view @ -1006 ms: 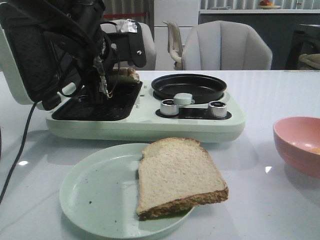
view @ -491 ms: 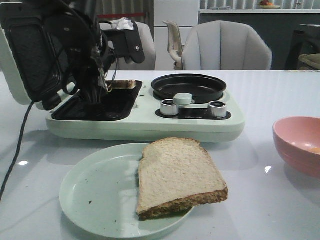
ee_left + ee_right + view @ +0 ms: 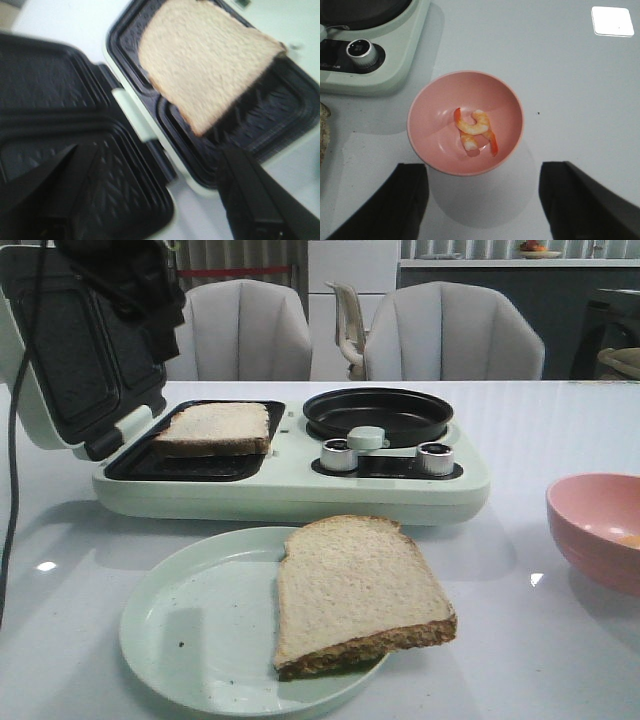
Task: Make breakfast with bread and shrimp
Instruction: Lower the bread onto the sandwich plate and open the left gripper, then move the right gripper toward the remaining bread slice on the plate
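left pincer (image 3: 150, 195) spread wide, holding nothing, raised above the open sandwich maker (image 3: 290, 485); one bread slice (image 3: 213, 427) lies flat on the dark ridged lower plate, pale porous crumb, brown crust, set toward the far side of the tray; second bread slice (image 3: 355, 592) on the pale green plate (image 3: 190, 625), hanging over its right rim, matte glazed plate on glossy white worktop; round black pan (image 3: 378, 413) on the maker; right pincer (image 3: 482, 200) also spread, empty, hovering near the pink bowl (image 3: 427, 107); shrimp (image 3: 476, 132) curled inside, glossy orange-white, just ahead of the fingers, long axis roughly along the approach; right arm clearly nearer, likely next
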Action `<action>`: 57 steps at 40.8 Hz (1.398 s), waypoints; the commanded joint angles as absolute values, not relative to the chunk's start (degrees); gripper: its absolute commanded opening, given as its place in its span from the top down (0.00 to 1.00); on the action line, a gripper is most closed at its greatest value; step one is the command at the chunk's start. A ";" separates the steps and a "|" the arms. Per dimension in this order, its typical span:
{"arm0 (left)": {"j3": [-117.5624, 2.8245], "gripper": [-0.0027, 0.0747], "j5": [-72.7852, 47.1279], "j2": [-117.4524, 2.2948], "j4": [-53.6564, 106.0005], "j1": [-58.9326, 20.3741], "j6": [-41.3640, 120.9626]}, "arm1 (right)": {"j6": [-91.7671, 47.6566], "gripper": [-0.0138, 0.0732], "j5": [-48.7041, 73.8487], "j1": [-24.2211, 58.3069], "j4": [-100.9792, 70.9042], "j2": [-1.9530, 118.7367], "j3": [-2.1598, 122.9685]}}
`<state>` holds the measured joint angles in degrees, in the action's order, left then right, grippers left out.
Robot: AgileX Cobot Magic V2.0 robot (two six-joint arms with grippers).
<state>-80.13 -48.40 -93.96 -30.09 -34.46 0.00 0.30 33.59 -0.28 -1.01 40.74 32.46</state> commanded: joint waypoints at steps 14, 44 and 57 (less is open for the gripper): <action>-75.95 0.28 -50.29 -68.42 -4.27 -34.52 2.98 | 0.00 0.19 29.61 -0.49 -0.62 40.91 34.13; -41.27 0.28 -42.91 -30.75 7.76 -34.52 2.98 | 0.00 0.19 29.24 -0.49 -0.78 40.91 34.13; -40.41 0.28 -41.75 -29.10 7.76 -34.52 2.98 | 0.00 0.19 29.56 -0.49 -8.62 40.91 34.13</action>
<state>-38.97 -47.15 -28.94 6.96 -34.46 2.98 0.30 33.37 -0.28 -5.58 40.74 32.46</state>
